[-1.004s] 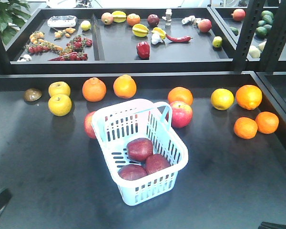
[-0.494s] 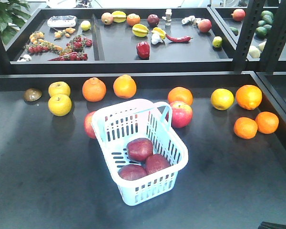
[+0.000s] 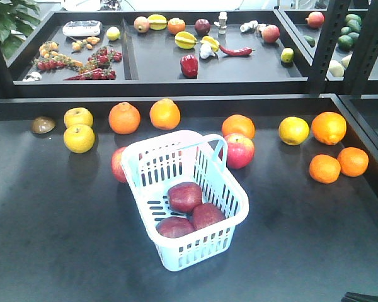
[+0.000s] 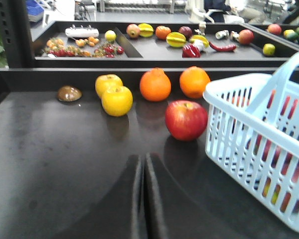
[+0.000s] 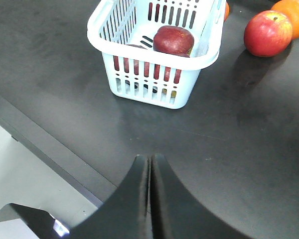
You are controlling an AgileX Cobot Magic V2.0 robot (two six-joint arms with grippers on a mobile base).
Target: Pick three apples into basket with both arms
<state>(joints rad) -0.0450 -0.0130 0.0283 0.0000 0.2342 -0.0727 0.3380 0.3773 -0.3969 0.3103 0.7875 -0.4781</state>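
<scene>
The pale blue basket [image 3: 201, 248] stands mid-table with three dark red apples in it: one at the back [image 3: 185, 196], one to the right [image 3: 208, 215], one at the front [image 3: 174, 227]. Neither gripper shows in the front view. In the left wrist view my left gripper [image 4: 142, 158] is shut and empty, low over the table, left of the basket [image 4: 239, 144]. In the right wrist view my right gripper [image 5: 150, 158] is shut and empty near the table's front edge, short of the basket [image 5: 144, 82], where one apple [image 5: 173, 40] shows on top.
A brighter red apple [image 3: 118, 165] lies against the basket's left side and a pink-red one [image 3: 239, 151] to its right. Oranges [image 3: 124, 117] and yellow apples [image 3: 79, 138] line the back. More oranges [image 3: 324, 168] lie at the right. A raised shelf [image 3: 176, 85] stands behind.
The dark piece of my left arm at the lower left corner of the front view has drawn out of sight. Basket and apples have not moved.
</scene>
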